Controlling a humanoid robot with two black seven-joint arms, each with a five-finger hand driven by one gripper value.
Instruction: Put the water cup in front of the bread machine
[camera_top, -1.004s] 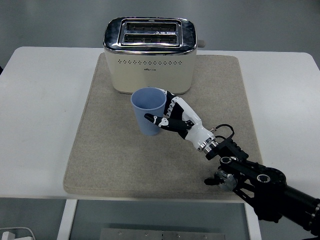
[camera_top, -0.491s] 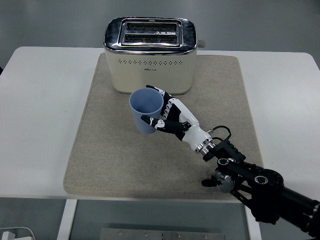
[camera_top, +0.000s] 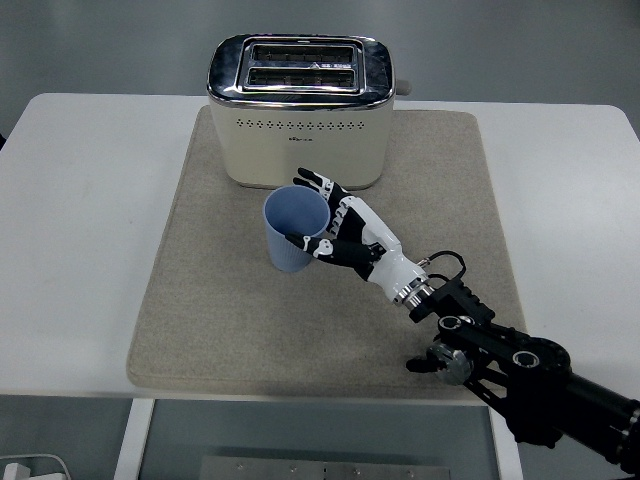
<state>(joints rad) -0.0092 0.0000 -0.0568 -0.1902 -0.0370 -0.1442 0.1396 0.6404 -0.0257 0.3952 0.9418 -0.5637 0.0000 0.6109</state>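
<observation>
A robot's right hand (camera_top: 345, 232) opens around a pale blue water cup (camera_top: 294, 231) over a beige mat (camera_top: 190, 300) on a white table (camera_top: 80, 200), just in front of a cream-coloured bread machine (camera_top: 300, 110) with a chrome top and two open slots. The cup sits between the digits of the hand: the thumb (camera_top: 305, 243) is at the cup's near side, high up by the rim, while the other fingers (camera_top: 318, 184) stretch out past its far right side near the rim, between the cup and the front panel of the bread machine. The palm lies against the cup's right flank. The cup's open mouth faces up and leans slightly toward the right of the picture; its interior looks empty. Whether its base touches the mat or hangs just above it cannot be told from this angle.

The cup stands near the middle of the mat's width, just on the near side of the bread machine and close to its lower front edge, apart from it by a narrow strip of mat. The hand's white-and-black shell joins a metal wrist and a black arm (camera_top: 520, 375) that comes in from the lower right corner of the picture, crossing the mat's near right corner. The bread machine stands at the far edge of the mat, its lever side turned to the right.
</observation>
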